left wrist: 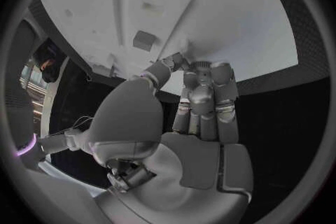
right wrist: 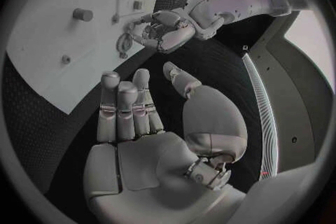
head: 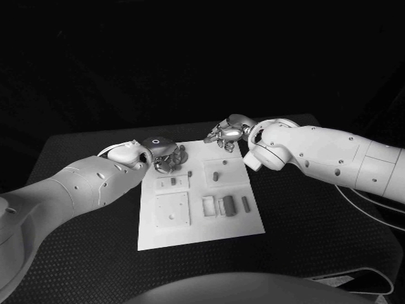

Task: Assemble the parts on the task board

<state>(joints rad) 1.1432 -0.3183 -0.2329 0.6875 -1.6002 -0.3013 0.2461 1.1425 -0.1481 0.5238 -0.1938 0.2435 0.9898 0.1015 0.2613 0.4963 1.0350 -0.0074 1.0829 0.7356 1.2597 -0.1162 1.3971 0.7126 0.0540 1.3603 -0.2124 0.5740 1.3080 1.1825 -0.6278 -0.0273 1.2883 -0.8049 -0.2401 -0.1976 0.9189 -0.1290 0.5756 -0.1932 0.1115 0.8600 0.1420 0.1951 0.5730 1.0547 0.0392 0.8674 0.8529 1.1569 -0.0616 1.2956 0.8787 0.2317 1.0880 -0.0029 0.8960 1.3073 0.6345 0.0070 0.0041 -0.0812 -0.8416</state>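
Two silver metal hands hover at the far end of the flat white rectangular task board (head: 198, 228), which lies mid-worktop (head: 330, 221) on matte black. Small blocky parts (head: 227, 204) sit on the board. Left hand (head: 166, 154) and right hand (head: 228, 134) each hold nothing, the left fingers curled, the right loosely extended.

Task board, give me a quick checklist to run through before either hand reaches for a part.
1. Task board flat on the table: ok.
2. Left hand holds nothing: ok, going by the left wrist view.
3. Right hand holds nothing: ok, fingers apart in the right wrist view.
4. Grey parts near the board's middle lie uncovered: ok.
5. Hands apart from each other: ok.
6. Which part goes where: cannot tell.
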